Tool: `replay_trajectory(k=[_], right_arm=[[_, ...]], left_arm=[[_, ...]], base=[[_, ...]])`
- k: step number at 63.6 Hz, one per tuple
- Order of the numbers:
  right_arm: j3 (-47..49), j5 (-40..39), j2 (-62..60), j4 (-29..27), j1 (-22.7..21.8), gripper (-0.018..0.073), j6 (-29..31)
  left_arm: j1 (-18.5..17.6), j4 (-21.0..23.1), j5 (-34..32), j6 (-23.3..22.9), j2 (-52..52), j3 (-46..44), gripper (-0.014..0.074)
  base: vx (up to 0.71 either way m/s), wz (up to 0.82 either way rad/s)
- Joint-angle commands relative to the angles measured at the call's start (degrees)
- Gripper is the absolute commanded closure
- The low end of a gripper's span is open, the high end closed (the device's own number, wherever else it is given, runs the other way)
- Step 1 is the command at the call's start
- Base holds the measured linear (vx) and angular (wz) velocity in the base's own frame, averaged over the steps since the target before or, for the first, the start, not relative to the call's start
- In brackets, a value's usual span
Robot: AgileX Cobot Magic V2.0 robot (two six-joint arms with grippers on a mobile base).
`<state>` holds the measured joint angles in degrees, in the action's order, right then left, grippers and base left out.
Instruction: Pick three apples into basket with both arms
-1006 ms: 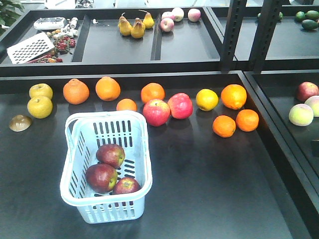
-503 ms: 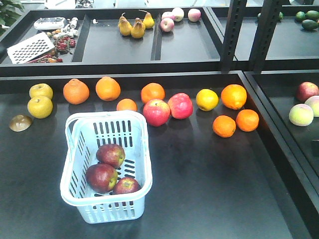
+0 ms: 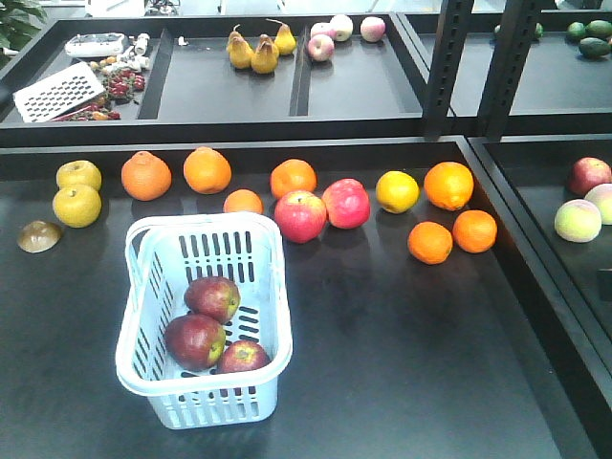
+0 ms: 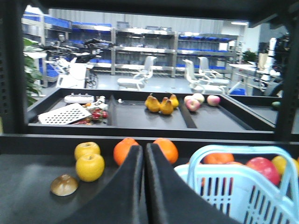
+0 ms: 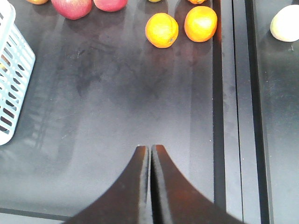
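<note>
Three dark red apples lie inside the pale blue basket [image 3: 274, 287] at the front left of the dark table: one at the back [image 3: 212, 297], one at the left [image 3: 194, 340], one at the front [image 3: 243, 358]. Neither arm shows in the front view. In the left wrist view my left gripper [image 4: 144, 148] is shut on nothing, low and left of the basket [image 4: 261, 196], level with its rim. My right gripper [image 5: 150, 149] is shut with nothing in it, above bare table to the right of the basket [image 5: 14, 84].
A row of oranges [image 3: 207, 169], two yellow apples [image 3: 76, 205], two bright pink-red apples [image 3: 300, 215] and a lemon-yellow fruit [image 3: 397, 191] lies behind the basket. A brown half-round thing [image 3: 39, 236] sits at the left. A raised divider [image 3: 535, 249] bounds the table's right side.
</note>
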<state>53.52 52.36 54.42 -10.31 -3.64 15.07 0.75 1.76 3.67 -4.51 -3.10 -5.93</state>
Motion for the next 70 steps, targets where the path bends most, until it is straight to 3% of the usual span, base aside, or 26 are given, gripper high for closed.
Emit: replay_trajectory(k=[1,20,70], right_arm=[[1.50,-3.20,-0.68,-0.23,-0.31,0.0568,-0.09],[1.50,-3.20,-0.68,-0.23,-0.31,0.0568,-0.09],[1.50,-3.20,-0.68,-0.23,-0.31,0.0568,-0.09]], left_arm=[[1.38,0.66,-5.02,-0.50,2.03,1.00,0.0603],[3.13,1.19,-7.20,-0.50,4.72,7.68,0.0603],[3.13,1.55,-6.51,-0.50,4.67,7.70,0.0603]], base=[[0.00,0.00],[0.00,0.00],[0.00,0.00]])
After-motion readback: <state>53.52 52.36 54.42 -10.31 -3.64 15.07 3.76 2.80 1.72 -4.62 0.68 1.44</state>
